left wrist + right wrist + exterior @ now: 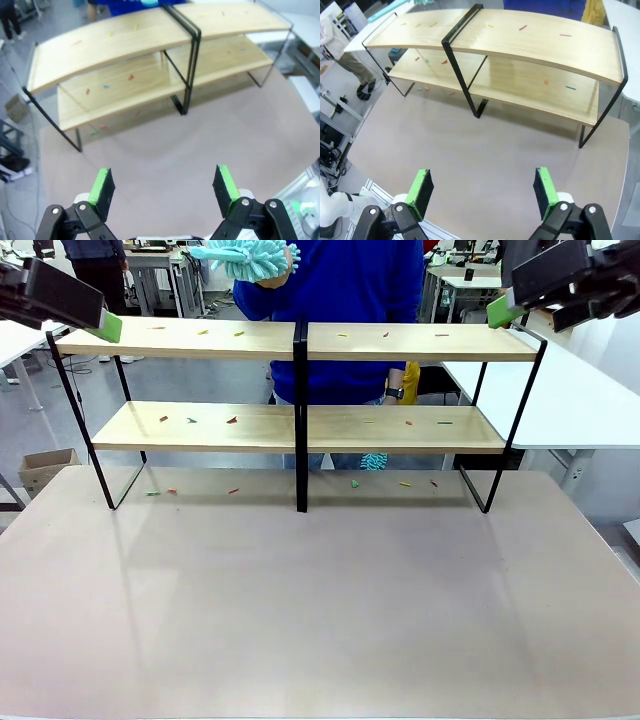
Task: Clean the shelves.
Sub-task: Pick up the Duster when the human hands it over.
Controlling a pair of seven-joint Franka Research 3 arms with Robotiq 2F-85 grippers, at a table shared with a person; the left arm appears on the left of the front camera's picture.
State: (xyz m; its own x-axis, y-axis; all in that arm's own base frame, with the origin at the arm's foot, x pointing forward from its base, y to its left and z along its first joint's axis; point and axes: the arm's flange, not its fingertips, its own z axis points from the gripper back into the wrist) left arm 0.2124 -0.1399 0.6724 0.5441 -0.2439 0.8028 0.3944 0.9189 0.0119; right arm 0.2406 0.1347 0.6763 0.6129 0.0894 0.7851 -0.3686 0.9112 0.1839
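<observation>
The shelves (pixel 260 340) stand across the far half of the table: two long light-wood boards on a thin black frame with a black centre post. Small coloured scraps (pixel 231 420) lie scattered on both boards and on the table under them. Behind the shelves a person in blue holds a fluffy turquoise duster (pixel 245 258) above the upper board. My left gripper (pixel 108 327) hangs open at the upper board's left end, and my right gripper (pixel 500 312) hangs open at its right end. From high up, the left wrist view shows open fingers (pixel 165 187) facing the shelves (pixel 125 42). The right wrist view does the same (pixel 482 187) with the shelves (pixel 540 45).
The brown tabletop (pixel 320 620) in front of the shelves is bare. A white table (pixel 560 390) adjoins at the right. A cardboard box (pixel 45 468) sits on the floor at the left. A second turquoise tuft (pixel 375 461) shows behind the lower board.
</observation>
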